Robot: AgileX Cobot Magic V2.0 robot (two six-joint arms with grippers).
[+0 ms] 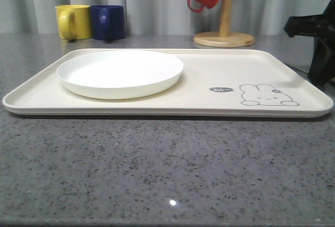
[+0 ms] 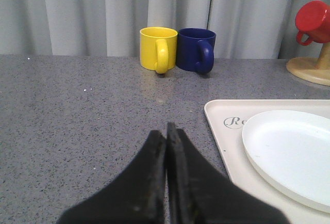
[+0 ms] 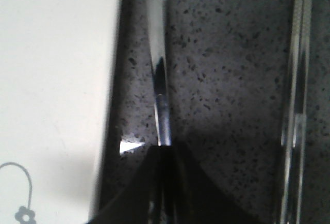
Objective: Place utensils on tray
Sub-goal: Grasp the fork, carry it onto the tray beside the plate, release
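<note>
Right claw clamped on thin shiny utensil handle, on grey counter just right of tray; another shiny utensil alongside. Left claw closed, empty.

Left pincer hangs closed, holding nothing; right pincer pinches a thin metal handle.

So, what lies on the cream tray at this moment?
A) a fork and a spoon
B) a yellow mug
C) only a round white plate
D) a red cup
C: in the front view the tray carries the white plate and nothing else; its other surface is bare.
</note>
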